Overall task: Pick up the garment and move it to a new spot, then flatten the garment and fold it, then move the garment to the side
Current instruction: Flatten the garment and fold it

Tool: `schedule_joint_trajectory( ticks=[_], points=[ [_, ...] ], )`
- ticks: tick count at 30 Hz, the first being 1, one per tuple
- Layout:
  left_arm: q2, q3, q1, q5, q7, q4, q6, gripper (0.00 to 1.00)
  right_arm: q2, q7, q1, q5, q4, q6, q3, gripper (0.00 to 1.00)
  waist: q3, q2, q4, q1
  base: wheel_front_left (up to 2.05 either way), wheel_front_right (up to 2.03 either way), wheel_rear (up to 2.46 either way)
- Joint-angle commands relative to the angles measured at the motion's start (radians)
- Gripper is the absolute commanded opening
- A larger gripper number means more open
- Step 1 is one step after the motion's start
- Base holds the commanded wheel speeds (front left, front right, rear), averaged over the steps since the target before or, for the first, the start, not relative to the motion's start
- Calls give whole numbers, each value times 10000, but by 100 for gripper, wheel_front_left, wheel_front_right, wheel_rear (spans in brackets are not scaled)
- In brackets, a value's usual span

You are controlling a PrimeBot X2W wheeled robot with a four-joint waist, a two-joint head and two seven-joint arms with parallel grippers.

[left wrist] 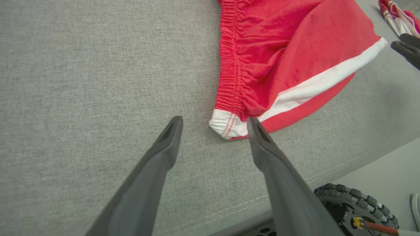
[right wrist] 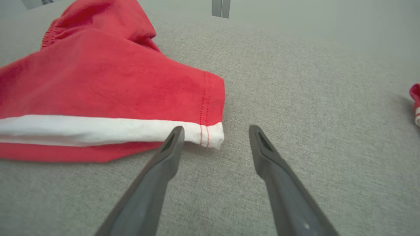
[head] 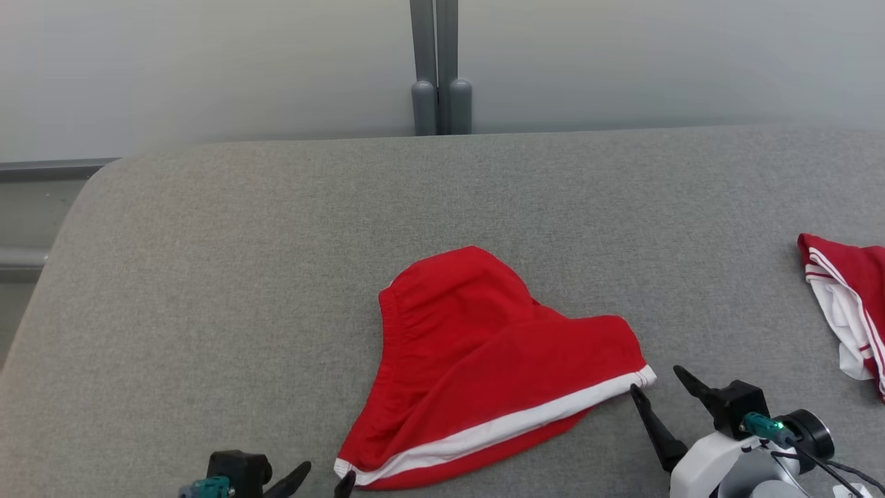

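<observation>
The garment, a pair of red shorts with a white band along one edge, lies loosely rumpled near the front middle of the grey table. My left gripper is open at its lower left white corner, which sits just beyond the fingertips, between them. My right gripper is open at the garment's right white corner, also just beyond its fingertips. The elastic waistband runs along the garment's left side. Nothing is held.
A second red and white garment lies at the table's right edge. A grey post stands behind the table against the pale wall. The table's front edge and the robot's wheeled base are close below my left gripper.
</observation>
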Motion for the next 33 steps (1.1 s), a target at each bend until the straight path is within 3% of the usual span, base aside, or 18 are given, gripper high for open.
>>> schedule_joint_trajectory(
  ticks=[1, 11, 29, 30, 31, 32, 33],
  points=[
    [142, -87, -256, -73, 73, -49, 0, 100, -95, 27, -172, 137, 230, -6, 156, 100, 153, 0, 154, 0, 0, 0, 0],
    [194, -685, -726, -375, -25, 204, 0, 100, -225, -301, -882, 656, 1180, -4, 1004, 100, 387, 0, 206, 0, 0, 0, 0],
    [296, -1701, -1407, -1160, -267, 898, -1, 100, -227, -736, -1407, 1114, 1227, -4, 1751, 100, 651, 0, -12, 0, 0, 0, 0],
    [317, -1808, -1424, -1369, -252, 883, -1, 47, -234, -752, -1426, 1255, 1164, -6, 1827, 21, 666, 0, -22, 0, 0, 0, 0],
    [359, -1922, -1456, -1502, -211, 853, -1, 25, -248, -745, -1436, 1380, 1115, -4, 1956, 0, 679, 0, -34, 0, 0, 0, 0],
    [418, -2111, -1467, -1655, -164, 801, -1, 0, -317, -747, -1448, 1503, 1077, -6, 2140, 0, 689, 0, -48, 0, 0, 0, 0],
    [462, -2279, -1468, -1842, -139, 732, -1, 0, -438, -750, -1484, 1569, 1046, -6, 2194, 0, 694, 0, -62, 0, 0, 0, 0]
  ],
)
